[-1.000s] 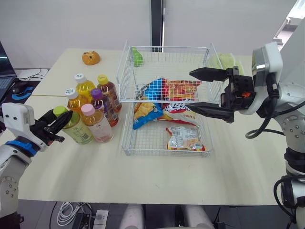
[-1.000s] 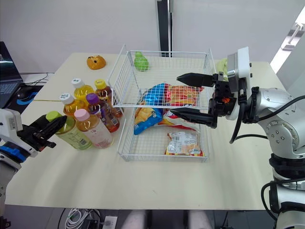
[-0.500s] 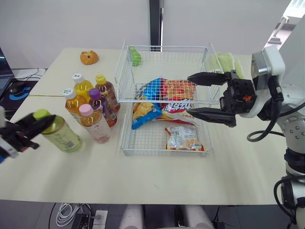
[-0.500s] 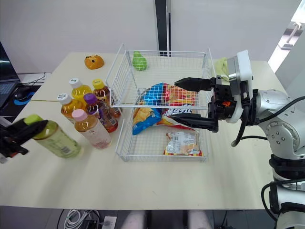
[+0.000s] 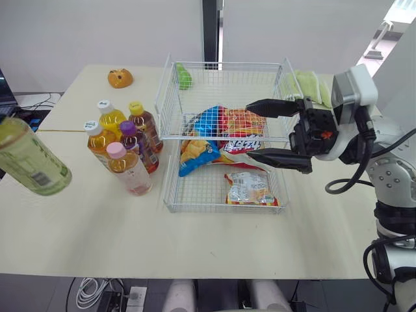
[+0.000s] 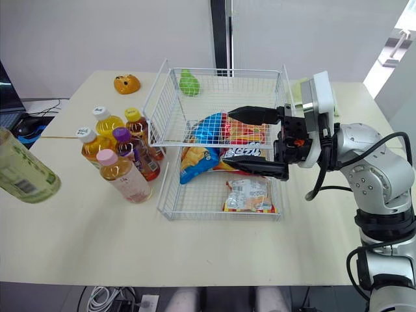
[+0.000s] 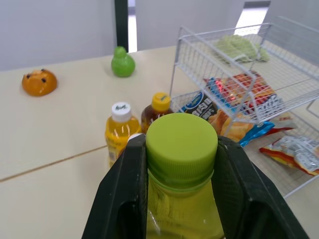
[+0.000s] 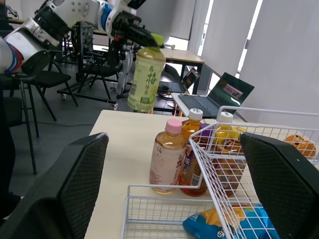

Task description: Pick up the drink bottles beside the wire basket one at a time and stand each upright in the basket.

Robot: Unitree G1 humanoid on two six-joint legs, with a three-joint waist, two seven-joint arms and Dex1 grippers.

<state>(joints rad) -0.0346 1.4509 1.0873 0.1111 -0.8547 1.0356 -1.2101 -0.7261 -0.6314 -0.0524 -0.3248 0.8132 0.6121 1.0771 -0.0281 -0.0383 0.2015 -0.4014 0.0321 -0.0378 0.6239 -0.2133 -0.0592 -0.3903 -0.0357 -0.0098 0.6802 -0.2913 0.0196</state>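
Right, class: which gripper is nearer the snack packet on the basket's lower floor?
Right. The right gripper hangs open over the wire basket, well above the snack packet; the left gripper is far off to the left, clamping the green-capped bottle.

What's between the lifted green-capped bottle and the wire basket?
In the left eye view, five other bottles stand clustered on the table between the green-capped bottle and the wire basket.

Lime-capped bottle (image 7: 181,199) — yellow-green liquid, pale green label. Pink-capped bottle (image 5: 125,170) — pale rose liquid. Purple-capped bottle (image 5: 130,130), dark brown. Wire basket (image 5: 221,65) white; snack bags (image 5: 227,123) blue, red, orange. Table (image 5: 195,240) cream.
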